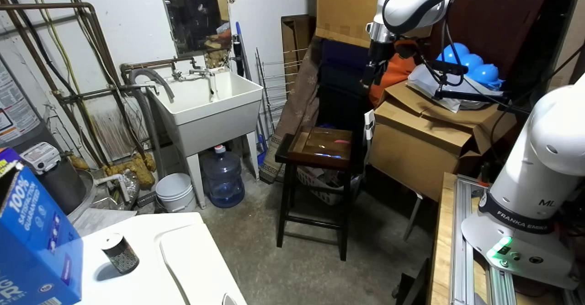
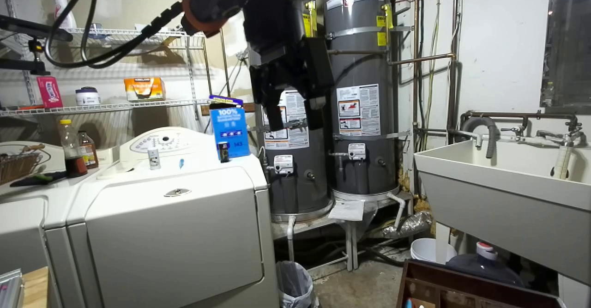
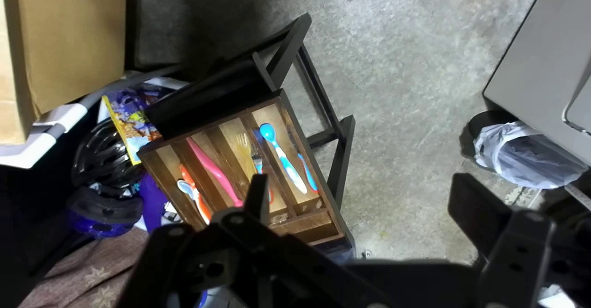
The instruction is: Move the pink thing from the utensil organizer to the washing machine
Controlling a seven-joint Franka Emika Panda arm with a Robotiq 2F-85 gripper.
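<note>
The pink thing (image 3: 213, 169), a long curved utensil, lies in a compartment of the brown wooden utensil organizer (image 3: 311, 220) in the wrist view. It shows small in an exterior view (image 1: 342, 141), where the organizer (image 1: 320, 159) sits on a black stool. The organizer's corner also shows in an exterior view (image 2: 461, 282). The washing machine (image 2: 171, 234) is white and boxy; its glossy top shows in an exterior view (image 1: 201, 268). My gripper (image 3: 359, 192) is open and empty, well above the organizer. It shows in both exterior views (image 1: 371, 77) (image 2: 295, 114), apart from everything.
A blue box (image 2: 231, 132) and a dark can (image 1: 120, 253) stand on the washing machine. Several other utensils share the organizer, including a blue-white spoon (image 3: 282, 158). A cardboard box (image 1: 416, 145) stands beside the stool. A white sink (image 1: 219, 117) is behind.
</note>
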